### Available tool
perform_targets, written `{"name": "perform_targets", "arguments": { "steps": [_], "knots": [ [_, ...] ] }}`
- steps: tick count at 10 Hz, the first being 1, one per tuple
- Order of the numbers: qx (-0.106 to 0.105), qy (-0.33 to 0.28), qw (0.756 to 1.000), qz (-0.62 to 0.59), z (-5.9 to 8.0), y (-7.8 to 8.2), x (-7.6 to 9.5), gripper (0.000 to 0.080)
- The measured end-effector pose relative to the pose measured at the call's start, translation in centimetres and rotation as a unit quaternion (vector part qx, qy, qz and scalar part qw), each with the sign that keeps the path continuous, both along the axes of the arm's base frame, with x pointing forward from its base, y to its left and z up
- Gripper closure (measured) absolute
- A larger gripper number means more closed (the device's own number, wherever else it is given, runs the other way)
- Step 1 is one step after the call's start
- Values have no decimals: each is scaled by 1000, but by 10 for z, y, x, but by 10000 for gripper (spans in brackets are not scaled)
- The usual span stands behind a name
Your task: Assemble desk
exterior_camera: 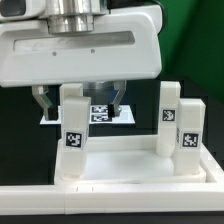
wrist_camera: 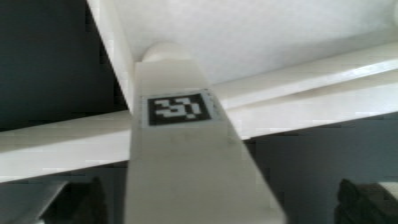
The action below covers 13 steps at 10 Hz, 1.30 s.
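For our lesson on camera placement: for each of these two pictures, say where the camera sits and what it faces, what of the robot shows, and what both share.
Exterior view: off the arm, low, facing the desk top and its upright legs; the robot's wrist fills the top, with the open gripper above one leg.
Wrist view: on the wrist, looking down that leg; dark fingertips show at the lower corners.
Shared: the tagged leg between the fingers.

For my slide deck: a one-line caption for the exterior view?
Open gripper straddles one upright tagged leg on the desk top; three more legs stand alongside.

Marker board (exterior_camera: 100, 113) partly hidden behind legs (exterior_camera: 72, 125)
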State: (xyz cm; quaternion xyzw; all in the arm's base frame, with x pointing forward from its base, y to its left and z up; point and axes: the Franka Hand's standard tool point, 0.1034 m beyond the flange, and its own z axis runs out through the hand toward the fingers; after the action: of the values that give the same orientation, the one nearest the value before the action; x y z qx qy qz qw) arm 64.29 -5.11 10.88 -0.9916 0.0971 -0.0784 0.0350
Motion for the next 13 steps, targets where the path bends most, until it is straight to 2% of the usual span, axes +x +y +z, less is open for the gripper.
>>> {"name": "perform_targets", "arguments": {
  "steps": [2, 3, 4, 5, 6, 7, 11, 12, 13],
  "knots": [
    [0, 1, 1000, -1, -1, -2, -1, 153],
    [1, 1, 1000, -7, -1, -2, -1, 293],
    [2, 2, 1000, -13, -1, -2, -1, 293],
    [2, 2, 1000, -12, -1, -2, -1, 467],
    [2, 2, 1000, -22, -1, -4, -1, 467],
    [7, 4, 998, -58, -1, -5, -1, 502],
    [29, 11, 980, -198, -2, -10, -2, 502],
    [39, 11, 962, -269, -3, -12, -3, 502],
    [51, 14, 931, -360, -3, -13, -4, 502]
  ]
}}
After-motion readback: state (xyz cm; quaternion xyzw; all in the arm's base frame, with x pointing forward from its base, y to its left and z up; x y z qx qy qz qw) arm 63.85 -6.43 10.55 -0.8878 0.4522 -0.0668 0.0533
